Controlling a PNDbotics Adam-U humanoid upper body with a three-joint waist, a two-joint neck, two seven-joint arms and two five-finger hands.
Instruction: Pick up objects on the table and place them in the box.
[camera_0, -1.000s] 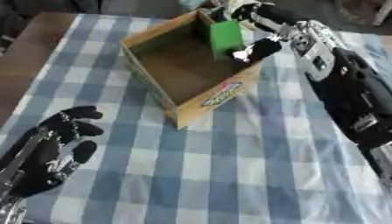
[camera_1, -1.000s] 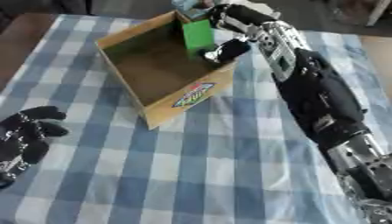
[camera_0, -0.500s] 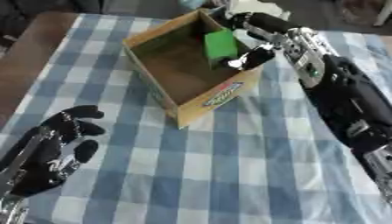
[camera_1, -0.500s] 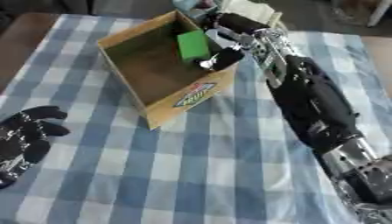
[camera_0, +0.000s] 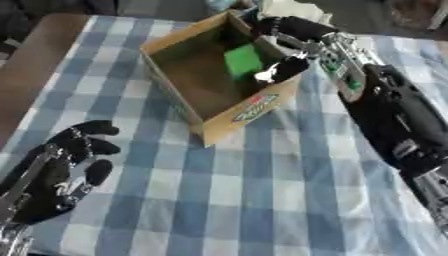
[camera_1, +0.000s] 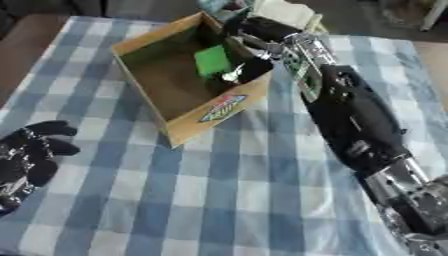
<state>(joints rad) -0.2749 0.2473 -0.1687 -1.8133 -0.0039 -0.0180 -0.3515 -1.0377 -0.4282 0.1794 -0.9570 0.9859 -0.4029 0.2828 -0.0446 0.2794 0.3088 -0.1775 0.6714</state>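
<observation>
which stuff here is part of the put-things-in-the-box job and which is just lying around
Part of the job:
- cardboard box, open on the table
- green object, inside the box
- right hand, over the box by the green object

Just lying about:
- left hand, idle, open, lower left
- checked tablecloth
- white object behind the box

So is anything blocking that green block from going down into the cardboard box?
Nothing visible does. The green block is already inside the open brown cardboard box, below its rim, near the far right wall. The robot's right hand reaches over that wall beside it. Whether the fingers hold the block, I cannot tell.
</observation>
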